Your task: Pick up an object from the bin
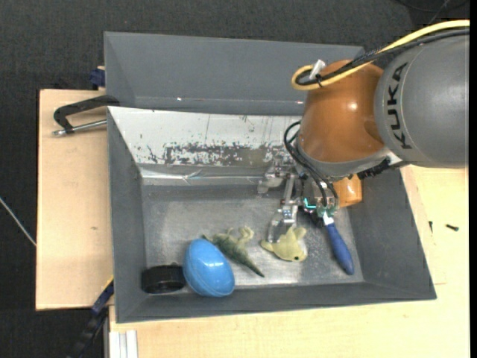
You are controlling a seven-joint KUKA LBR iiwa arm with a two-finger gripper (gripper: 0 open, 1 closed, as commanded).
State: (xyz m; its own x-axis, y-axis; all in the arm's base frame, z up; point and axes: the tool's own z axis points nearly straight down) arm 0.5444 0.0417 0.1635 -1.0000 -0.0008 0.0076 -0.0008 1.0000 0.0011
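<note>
Hanging low by the near wall of the bin (194, 207), the gripper (303, 222) has its jaws spread apart, holding nothing. It is right over a pale yellow toy (289, 247), maybe to close round it. A blue-handled tool (337, 249) lies just beside the toy.

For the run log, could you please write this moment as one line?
gripper: over pale yellow toy, front of bin | nearest: green toy, blue-handled tool | lifted: not yet

The grey arm (432, 95) bears black lettering reading "KUKA" on its housing.
</note>
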